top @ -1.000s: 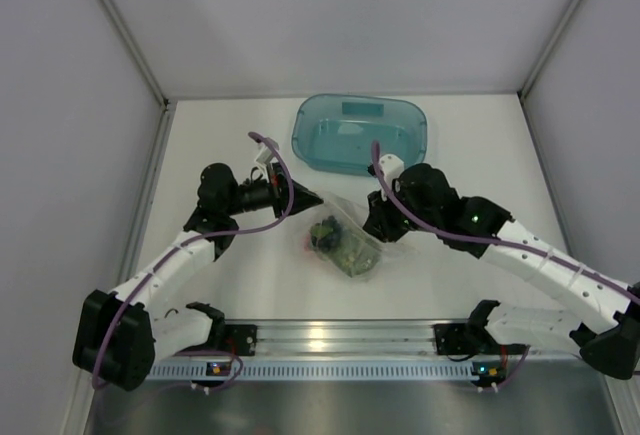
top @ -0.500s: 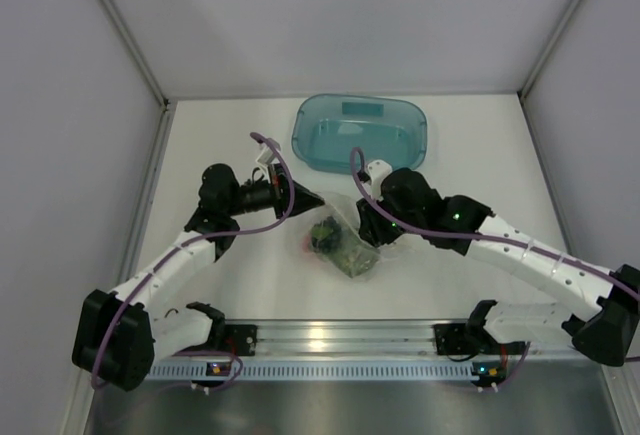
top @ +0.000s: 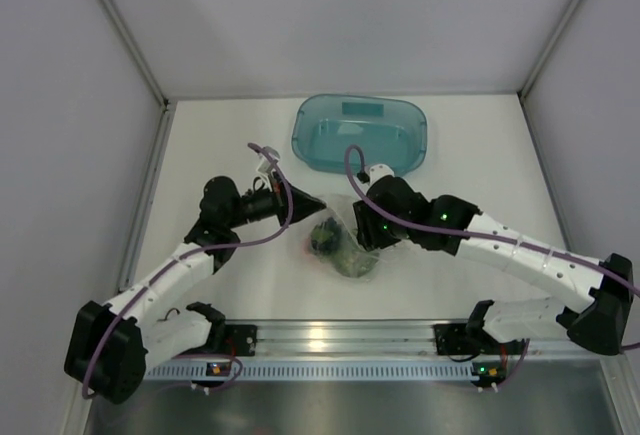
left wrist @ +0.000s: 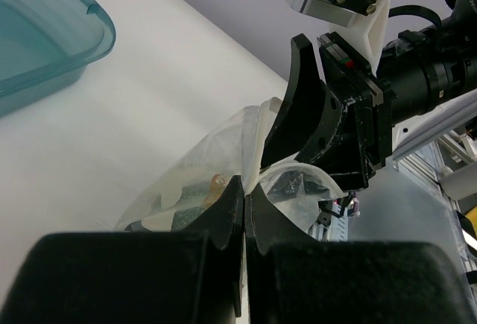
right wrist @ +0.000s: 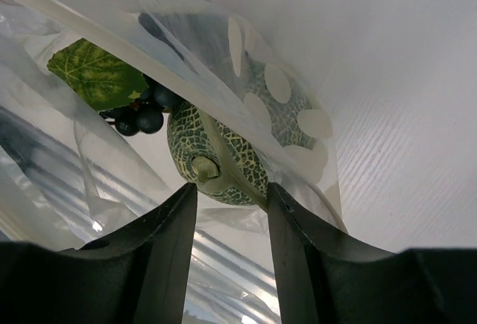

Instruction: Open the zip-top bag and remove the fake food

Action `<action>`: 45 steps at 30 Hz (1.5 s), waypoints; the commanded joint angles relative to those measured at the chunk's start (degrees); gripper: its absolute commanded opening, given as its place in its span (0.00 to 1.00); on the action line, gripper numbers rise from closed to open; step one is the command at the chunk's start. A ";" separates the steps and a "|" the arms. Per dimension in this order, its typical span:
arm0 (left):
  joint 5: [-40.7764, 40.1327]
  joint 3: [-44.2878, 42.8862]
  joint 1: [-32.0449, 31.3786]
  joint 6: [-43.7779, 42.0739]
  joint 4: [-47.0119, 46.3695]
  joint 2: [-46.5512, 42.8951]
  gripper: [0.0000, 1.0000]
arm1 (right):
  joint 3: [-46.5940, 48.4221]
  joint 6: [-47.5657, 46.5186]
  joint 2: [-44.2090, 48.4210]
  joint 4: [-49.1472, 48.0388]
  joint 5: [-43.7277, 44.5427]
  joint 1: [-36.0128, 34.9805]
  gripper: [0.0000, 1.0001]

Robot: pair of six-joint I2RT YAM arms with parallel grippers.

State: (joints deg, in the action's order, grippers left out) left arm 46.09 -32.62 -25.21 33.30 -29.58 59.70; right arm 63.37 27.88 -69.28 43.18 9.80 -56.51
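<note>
I've got the zip-top bag (top: 357,263) in the middle of the table (top: 220,135), just in front of the teal tray (top: 300,140) and between the two arms. The left gripper (top: 316,201) is clenched on the bag's edge. On its wrist view the fingertips (left wrist: 231,197) meet, with clear film rising from between them. The right gripper (top: 358,239) is down on the bag's other side, and its jaws stand apart. On that wrist view a strip of the bag's edge runs into the gap, not squeezed. The fake food (top: 335,243) is inside the bag. Through the plastic I see a green netted ball (right wrist: 223,153), a dark grape bunch (right wrist: 145,115) touching it, and a leaf (right wrist: 93,74).
</note>
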 commanded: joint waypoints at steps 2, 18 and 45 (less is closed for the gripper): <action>-4.33 0.45 -2.73 -0.69 -4.17 -1.87 0.00 | 4.30 3.85 -0.51 2.26 2.15 -2.90 0.44; -15.06 -0.07 -8.63 -6.84 3.83 -4.24 0.00 | 5.27 5.08 -1.56 5.59 6.19 -7.82 0.37; -14.53 0.54 -10.73 -5.79 4.10 -5.83 0.00 | -1.32 11.67 -7.63 -1.86 13.57 -7.56 0.28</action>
State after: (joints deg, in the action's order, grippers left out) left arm 31.44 -31.51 -35.40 27.31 -22.65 55.22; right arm 63.29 38.06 -77.14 45.17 20.01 -63.26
